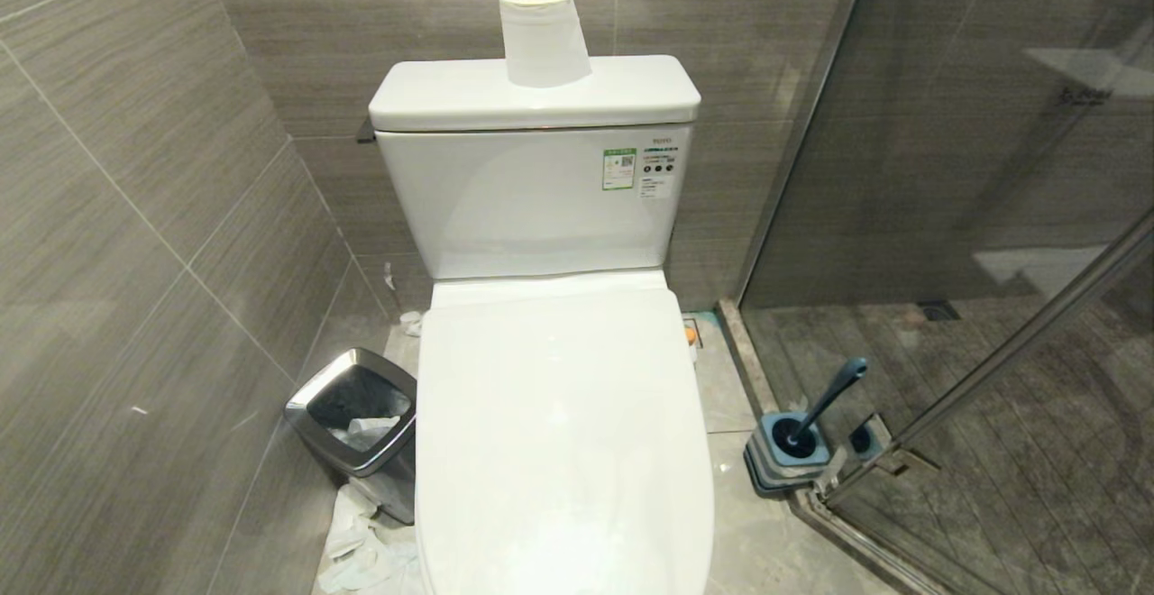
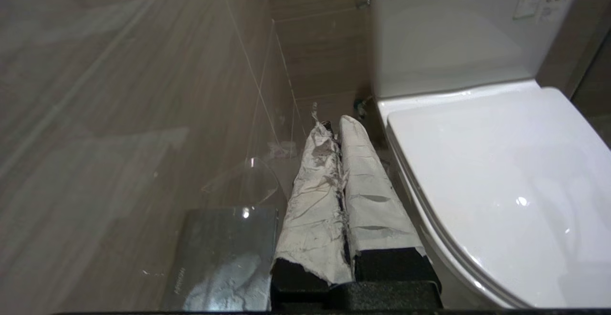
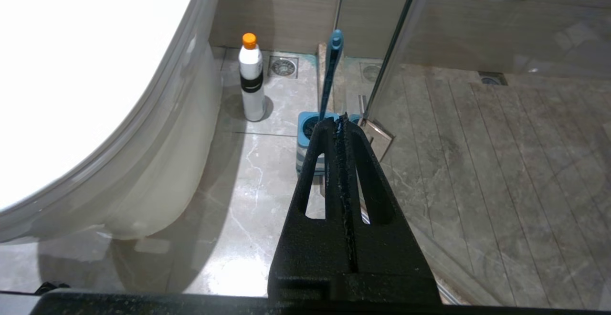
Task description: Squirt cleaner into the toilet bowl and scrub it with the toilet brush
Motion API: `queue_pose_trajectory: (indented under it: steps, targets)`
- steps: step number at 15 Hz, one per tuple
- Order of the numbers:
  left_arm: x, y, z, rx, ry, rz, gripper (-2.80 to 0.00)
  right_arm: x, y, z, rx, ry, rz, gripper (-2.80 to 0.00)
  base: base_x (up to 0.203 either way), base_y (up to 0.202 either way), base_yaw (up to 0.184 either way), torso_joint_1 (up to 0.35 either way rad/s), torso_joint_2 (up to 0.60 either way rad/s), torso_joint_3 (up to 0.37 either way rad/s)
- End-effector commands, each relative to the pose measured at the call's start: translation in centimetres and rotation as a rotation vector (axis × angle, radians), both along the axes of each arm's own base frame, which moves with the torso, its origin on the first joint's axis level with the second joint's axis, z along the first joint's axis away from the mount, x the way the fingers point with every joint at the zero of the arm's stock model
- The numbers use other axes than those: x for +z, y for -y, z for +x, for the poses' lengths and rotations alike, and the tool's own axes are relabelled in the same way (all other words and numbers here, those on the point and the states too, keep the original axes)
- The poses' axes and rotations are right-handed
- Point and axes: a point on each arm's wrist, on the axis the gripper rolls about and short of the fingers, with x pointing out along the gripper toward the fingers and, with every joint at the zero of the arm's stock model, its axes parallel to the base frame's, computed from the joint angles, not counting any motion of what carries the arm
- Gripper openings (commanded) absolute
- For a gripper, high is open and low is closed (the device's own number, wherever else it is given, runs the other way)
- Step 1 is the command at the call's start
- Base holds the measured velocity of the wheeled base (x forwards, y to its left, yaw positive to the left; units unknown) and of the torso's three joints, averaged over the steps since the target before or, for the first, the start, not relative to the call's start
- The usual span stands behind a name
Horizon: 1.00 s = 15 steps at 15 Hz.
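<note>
Nearest the robot, both claws are closed and hold nothing: the left claw [image 2: 336, 131], its fingers wrapped in crumpled white tape, hangs in the gap between the grey tiled wall and the left flank of the toilet bowl [image 1: 563, 433], just above the steel-rimmed bin [image 1: 356, 419]; the right claw [image 3: 341, 126], bare black textured plastic, hangs low over the floor on the bowl's right side and points toward the brush. Neither arm shows in the head view. Judging by this, the task has barely begun: the glossy white lid lies shut over the seat, so nothing can be squirted or scrubbed until it is lifted. The next move probably calls for the left claw to hook under the lid's smooth rounded edge and swing it up against the cistern [image 1: 532, 198], a slippery surface with little to catch. On the marbled grey floor beside the bowl's right flank, the cleaner [image 3: 251, 78] stands upright, a slim white plastic bottle with an orange cap and a dark band. Near it, at the foot of the glass shower door's frame, the toilet brush [image 1: 825, 401] leans in its square blue-and-grey holder, its thin dark blue handle tilted. Farthest back, a white paper roll [image 1: 543, 36] stands on the cistern's flat lid.
</note>
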Motion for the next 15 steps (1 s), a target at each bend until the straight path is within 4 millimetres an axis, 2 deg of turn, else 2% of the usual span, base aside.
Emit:
queue_pose_trajectory:
  steps: [1,2,4,8,12,13,15]
  targets:
    - [-3.1,-0.1,-0.7,-0.004,0.009,0.009,-2.80,0.0,0.0,0.0,0.001,-0.001,-0.001,-2.80,0.000,0.000,0.000,0.000,0.00,0.000]
    - [-4.5,-0.1,-0.8,-0.003,0.004,0.020,-2.80,0.0,0.0,0.0,0.001,-0.001,-0.001,-2.80,0.000,0.000,0.000,0.000,0.00,0.000]
    - [-6.7,-0.1,0.7,0.004,-0.049,0.031,-2.80,0.0,0.0,0.0,0.001,-0.001,-0.001,-2.80,0.000,0.000,0.000,0.000,0.00,0.000]
    - [-10.5,-0.2,5.7,0.003,-0.120,0.018,-2.80,0.0,0.0,0.0,0.001,-0.001,-0.001,-2.80,0.000,0.000,0.000,0.000,0.00,0.000]
    - [-15.2,-0.2,9.8,0.001,-0.079,0.012,-2.80,0.0,0.0,0.0,0.001,-0.001,-0.001,-2.80,0.000,0.000,0.000,0.000,0.00,0.000]
    - [-16.2,-0.2,10.5,-0.001,-0.061,0.011,-2.80,0.0,0.0,0.0,0.001,-0.001,-0.001,-2.80,0.000,0.000,0.000,0.000,0.00,0.000]
    - [-16.9,-0.1,10.8,-0.021,-0.058,-0.009,-2.80,0.0,0.0,0.0,0.001,-0.001,0.001,-2.80,0.000,0.000,0.000,0.000,0.00,0.000]
